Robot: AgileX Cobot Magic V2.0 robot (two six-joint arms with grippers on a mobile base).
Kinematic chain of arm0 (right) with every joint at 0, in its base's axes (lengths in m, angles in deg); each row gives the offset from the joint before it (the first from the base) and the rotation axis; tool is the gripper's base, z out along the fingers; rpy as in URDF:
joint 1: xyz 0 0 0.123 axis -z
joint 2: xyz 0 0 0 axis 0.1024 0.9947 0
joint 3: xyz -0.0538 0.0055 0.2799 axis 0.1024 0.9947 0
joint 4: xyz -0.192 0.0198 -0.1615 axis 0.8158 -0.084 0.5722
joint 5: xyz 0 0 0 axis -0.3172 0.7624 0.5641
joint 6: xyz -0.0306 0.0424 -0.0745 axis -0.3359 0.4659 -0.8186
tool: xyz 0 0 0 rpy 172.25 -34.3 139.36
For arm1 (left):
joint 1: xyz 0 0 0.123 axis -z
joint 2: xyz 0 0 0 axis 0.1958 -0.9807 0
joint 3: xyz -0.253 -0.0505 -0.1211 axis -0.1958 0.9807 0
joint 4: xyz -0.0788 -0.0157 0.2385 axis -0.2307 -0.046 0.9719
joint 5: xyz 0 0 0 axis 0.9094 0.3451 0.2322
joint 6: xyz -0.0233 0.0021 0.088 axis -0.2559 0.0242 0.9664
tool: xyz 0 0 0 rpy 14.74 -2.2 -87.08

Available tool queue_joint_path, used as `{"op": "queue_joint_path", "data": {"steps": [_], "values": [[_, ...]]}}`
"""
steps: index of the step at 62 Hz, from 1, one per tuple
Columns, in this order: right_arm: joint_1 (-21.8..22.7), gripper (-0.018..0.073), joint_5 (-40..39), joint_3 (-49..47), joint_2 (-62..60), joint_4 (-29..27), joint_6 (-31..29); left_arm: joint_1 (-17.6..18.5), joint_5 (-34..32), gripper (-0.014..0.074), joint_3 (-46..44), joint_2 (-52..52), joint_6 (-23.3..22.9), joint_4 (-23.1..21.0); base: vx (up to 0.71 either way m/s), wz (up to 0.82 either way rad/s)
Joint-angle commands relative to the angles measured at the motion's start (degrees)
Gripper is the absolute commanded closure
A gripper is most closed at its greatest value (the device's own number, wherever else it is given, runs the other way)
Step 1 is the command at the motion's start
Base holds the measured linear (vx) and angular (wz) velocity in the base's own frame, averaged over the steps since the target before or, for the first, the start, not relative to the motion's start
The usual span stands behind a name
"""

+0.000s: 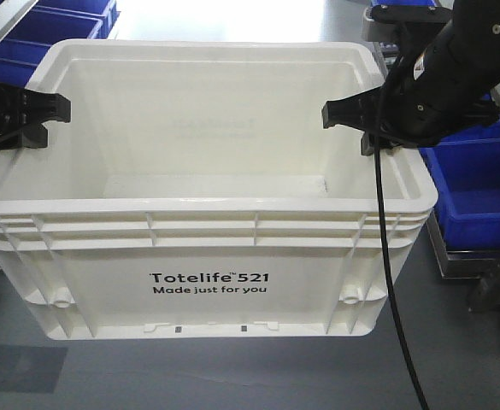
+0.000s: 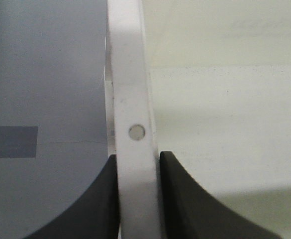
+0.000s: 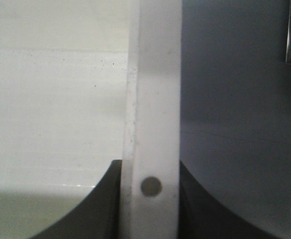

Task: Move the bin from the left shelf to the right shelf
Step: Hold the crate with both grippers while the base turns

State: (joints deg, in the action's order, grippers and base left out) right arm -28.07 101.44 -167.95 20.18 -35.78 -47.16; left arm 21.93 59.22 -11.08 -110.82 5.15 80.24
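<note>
A large white plastic bin (image 1: pixel 207 256) fills the middle of the front view. It has a ribbed rim, and black print on its front wall reads "Totelife 521 Made just for you". It sits level, its open top shows a bare white interior, and grey floor (image 1: pixel 232 380) shows below its base. No shelf or table is visible under it.

The left gripper (image 1: pixel 38 118), black, reaches in from the left edge and is clamped over the bin's left rim. In the left wrist view the same gripper (image 2: pixel 138 199) has one dark finger (image 2: pixel 98 209) pressed against the outside of the white rim and the other against the inside. A small round mark (image 2: pixel 137 132) lies on the rim just ahead of the fingers. A darker rectangle (image 2: pixel 11 142) shows on the floor beyond.

The right gripper (image 1: pixel 352 115) is clenched on the bin's right rim in the same way. In the right wrist view this gripper (image 3: pixel 152 199) pinches the rim from both faces, with a round mark (image 3: pixel 151 186) between its fingers.

A black cable (image 1: pixel 391 282) hangs from the right arm across the bin's front right corner. Blue bins (image 1: pixel 480 188) stand beyond the white bin's right side, and more sit at the upper left.
</note>
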Motion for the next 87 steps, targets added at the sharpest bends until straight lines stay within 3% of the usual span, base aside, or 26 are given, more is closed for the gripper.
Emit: {"op": "queue_joint_path", "data": {"steps": [1,87], "values": [[0.42,0.0538,-4.98,-2.15,-3.41,3.92,-0.19,-0.06,-5.05,0.0602,-2.23,2.71,0.84,1.64,0.13,-0.34],[0.42,0.0538,-4.98,-2.15,-3.41,3.92,-0.19,-0.06,-5.05,0.0602,-2.23,2.71,0.84,1.64,0.17,-0.09]]}}
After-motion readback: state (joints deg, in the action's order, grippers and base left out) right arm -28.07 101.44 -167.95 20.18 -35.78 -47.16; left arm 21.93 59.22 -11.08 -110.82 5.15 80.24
